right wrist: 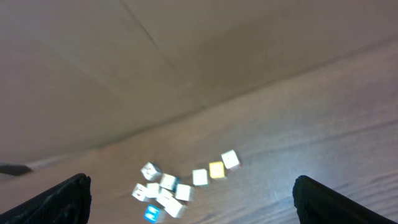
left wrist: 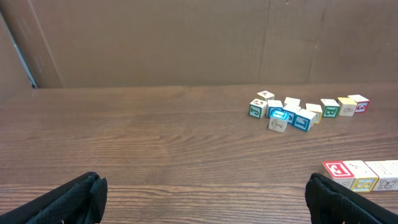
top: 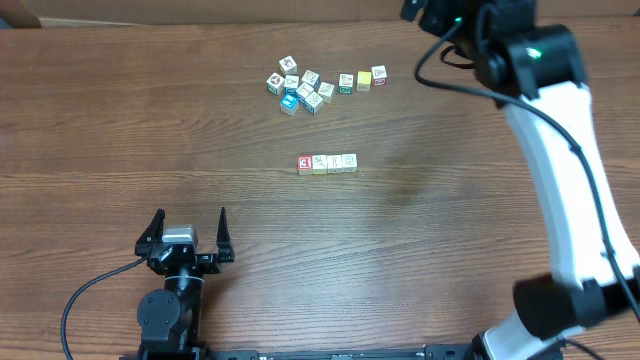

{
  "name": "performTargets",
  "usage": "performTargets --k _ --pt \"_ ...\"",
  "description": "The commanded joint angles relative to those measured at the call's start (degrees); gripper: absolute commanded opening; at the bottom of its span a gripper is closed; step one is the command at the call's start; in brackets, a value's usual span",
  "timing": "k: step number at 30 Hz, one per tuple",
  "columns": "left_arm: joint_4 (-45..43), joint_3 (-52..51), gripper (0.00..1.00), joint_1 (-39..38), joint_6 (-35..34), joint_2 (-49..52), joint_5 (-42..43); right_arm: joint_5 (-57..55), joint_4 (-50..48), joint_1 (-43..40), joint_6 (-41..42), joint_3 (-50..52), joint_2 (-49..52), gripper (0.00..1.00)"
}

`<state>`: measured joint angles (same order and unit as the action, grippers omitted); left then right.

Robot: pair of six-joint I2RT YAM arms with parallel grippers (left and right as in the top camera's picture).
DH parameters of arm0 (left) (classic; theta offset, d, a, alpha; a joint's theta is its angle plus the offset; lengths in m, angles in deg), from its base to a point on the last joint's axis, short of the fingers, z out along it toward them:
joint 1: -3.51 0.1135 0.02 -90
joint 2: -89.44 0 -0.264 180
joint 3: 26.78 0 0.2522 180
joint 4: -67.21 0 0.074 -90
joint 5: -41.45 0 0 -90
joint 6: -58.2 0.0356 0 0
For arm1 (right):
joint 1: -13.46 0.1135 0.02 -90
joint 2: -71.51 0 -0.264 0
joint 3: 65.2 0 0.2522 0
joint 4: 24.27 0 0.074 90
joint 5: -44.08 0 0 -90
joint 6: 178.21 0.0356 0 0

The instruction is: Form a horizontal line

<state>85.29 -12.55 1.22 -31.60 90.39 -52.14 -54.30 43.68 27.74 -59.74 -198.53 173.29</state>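
Observation:
The horizontal line is a short straight row of small cubes at the table's middle, with a red-and-white cube at its left end and pale cream ones to the right. In the left wrist view the horizontal line shows at the right edge, led by the red-and-white cube. My left gripper rests open near the front edge, well left of the row, and the left gripper has only bare wood between its fingers. My right gripper is raised at the far right. The right gripper is open and empty.
An irregular bunch of white, yellow and blue-edged cubes lies behind the row, trailing right to a red-edged cube. The same bunch shows in the left wrist view, and the bunch is blurred in the right wrist view. A cardboard wall backs the table.

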Motion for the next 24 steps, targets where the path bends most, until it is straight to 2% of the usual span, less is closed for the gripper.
performTargets --k 1,12,20,24 --pt "-0.07 -0.17 1.0 -0.42 0.92 -0.7 0.46 -0.61 -0.09 -0.04 0.02 -0.39 -7.96 1.0" --pt "-0.07 -0.17 1.0 -0.42 0.92 -0.7 0.44 -0.85 1.44 -0.04 -0.04 -0.39 -21.46 1.0" --pt "-0.07 -0.17 1.0 -0.42 0.92 -0.7 0.46 -1.16 12.02 -0.04 -0.11 -0.39 -27.1 1.0" --pt "-0.07 -0.17 1.0 -0.42 0.92 -0.7 0.46 -2.82 22.84 -0.04 -1.29 -0.37 -29.73 1.0"
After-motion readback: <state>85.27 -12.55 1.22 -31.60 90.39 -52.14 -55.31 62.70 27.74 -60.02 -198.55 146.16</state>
